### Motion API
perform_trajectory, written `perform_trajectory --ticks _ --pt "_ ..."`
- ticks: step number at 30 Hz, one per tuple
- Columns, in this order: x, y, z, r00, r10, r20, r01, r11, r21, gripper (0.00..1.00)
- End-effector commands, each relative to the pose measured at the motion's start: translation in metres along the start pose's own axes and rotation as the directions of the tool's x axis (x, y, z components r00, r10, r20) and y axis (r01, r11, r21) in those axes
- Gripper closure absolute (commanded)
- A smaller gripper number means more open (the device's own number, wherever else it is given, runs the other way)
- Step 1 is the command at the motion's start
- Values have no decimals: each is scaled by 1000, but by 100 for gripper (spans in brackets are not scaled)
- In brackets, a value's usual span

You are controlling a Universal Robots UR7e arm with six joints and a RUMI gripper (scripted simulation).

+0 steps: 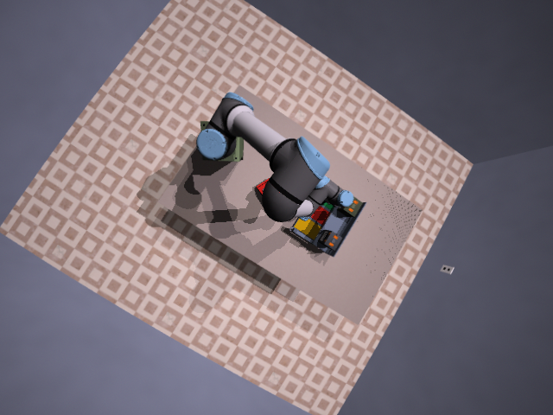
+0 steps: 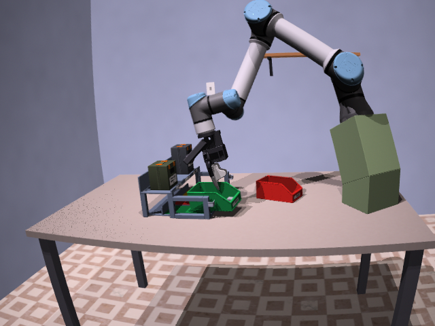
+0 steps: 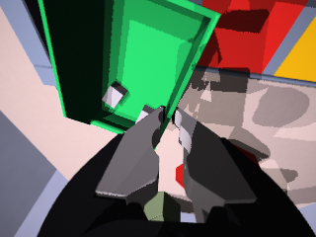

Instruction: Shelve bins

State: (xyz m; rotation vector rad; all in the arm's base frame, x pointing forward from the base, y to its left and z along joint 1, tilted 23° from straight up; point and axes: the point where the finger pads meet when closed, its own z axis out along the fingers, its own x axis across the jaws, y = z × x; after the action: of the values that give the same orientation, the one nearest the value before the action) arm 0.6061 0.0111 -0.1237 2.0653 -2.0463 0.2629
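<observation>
My gripper point(image 2: 218, 187) point(image 3: 168, 107) is shut on a side wall of the green bin point(image 2: 220, 202) point(image 3: 153, 59). The bin is a little above the table, its rear end at the shelf's front opening and its low labelled front facing the robot base. Small grey parts point(image 3: 115, 96) lie in it. The shelf point(image 2: 171, 206) point(image 1: 337, 223) has a green mark point(image 2: 178, 210), a red mark point(image 1: 320, 215) point(image 3: 232, 44) and a yellow mark point(image 1: 307, 226) point(image 3: 302, 54). A red bin point(image 2: 274, 191) point(image 1: 262, 186) stands on the table towards the base; its contents are not visible.
An olive box point(image 2: 161, 176) point(image 1: 352, 207) and a dark grey box point(image 2: 181, 161) point(image 1: 330, 239) stand on the shelf's upper board, close to the arm's wrist. The shelf's side rails flank the opening. The green pedestal point(image 2: 372, 161) of the arm stands beyond the red bin.
</observation>
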Motion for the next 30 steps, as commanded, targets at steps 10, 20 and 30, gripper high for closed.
perform_trajectory --ticks 10,20,30 --pt "-1 -8 -3 1000 -1 1 1 1000 4 100" --pt "-1 -10 -4 1000 -1 1 1 1000 5 100" --pt "-1 -10 -4 1000 -1 1 1 1000 5 100"
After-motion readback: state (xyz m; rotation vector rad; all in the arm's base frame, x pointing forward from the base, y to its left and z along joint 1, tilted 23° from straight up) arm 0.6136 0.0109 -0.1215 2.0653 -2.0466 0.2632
